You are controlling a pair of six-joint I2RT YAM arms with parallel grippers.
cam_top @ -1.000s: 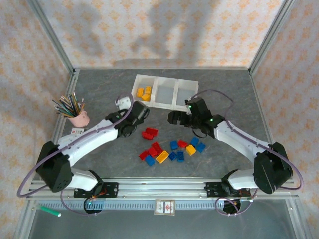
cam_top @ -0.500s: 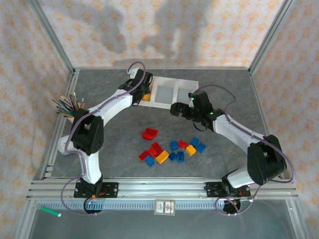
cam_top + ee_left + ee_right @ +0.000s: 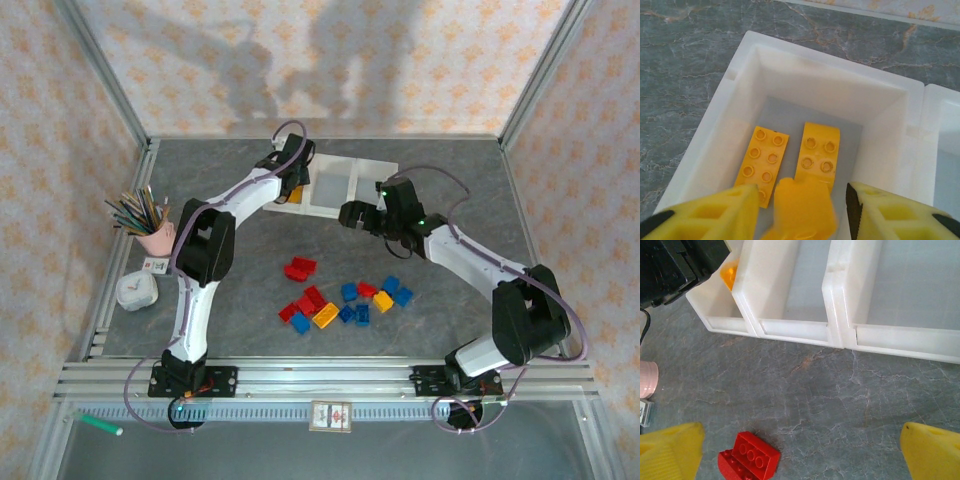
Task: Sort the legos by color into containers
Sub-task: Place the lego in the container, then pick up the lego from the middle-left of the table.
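The white three-compartment tray (image 3: 352, 186) lies at the back of the table. My left gripper (image 3: 293, 182) hovers over its left compartment. In the left wrist view that gripper (image 3: 801, 214) is open, and a blurred yellow brick (image 3: 805, 197) is loose between its fingers, with gaps on both sides. Two yellow bricks (image 3: 762, 162) lie flat on the compartment floor below. My right gripper (image 3: 347, 215) is open over bare table in front of the tray (image 3: 837, 305), with a red brick (image 3: 749, 459) low at its left. Red, blue and yellow bricks (image 3: 345, 300) are scattered mid-table.
A pink cup of pencils (image 3: 157, 236) stands at the left, with a small white object (image 3: 136, 291) in front of it. Two red bricks (image 3: 299, 268) lie apart from the main scatter. The tray's middle and right compartments (image 3: 910, 280) hold nothing.
My left arm swung from mid-table up to the tray's left compartment and its gripper let go of a yellow brick. The right gripper shifted slightly toward the tray.
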